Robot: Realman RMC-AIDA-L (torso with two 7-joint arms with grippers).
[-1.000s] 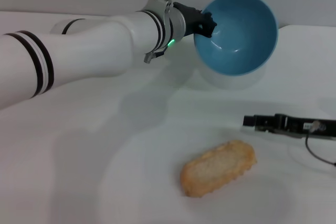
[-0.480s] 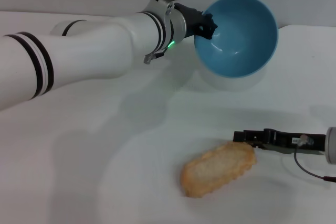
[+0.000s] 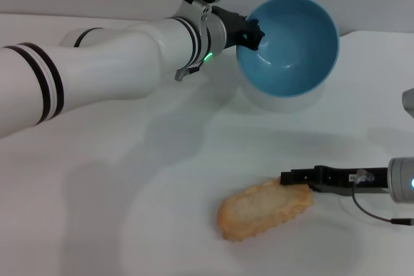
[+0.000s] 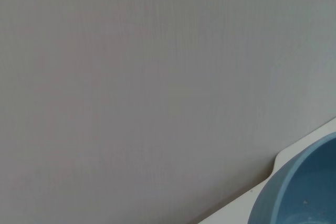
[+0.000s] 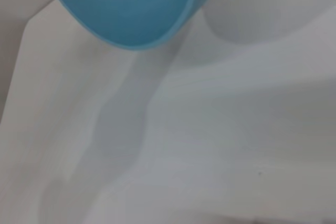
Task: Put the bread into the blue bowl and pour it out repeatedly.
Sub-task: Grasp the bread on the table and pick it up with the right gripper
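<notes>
Beside bread (image 3: 264, 209), right gripper (image 3: 289, 177)

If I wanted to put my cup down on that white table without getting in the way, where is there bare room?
The near-left stretch of table, beside the bread and below the left arm, lies bare. So does the strip between the bread and the tilted blue bowl. It is crowded at the bread's right end, where the right pincer reaches in, and around the left pincer holding the bowl's rim.

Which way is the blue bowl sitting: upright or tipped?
Tipped. The blue bowl, held off the table by the left gripper, shows its empty inside to the head camera.
</notes>
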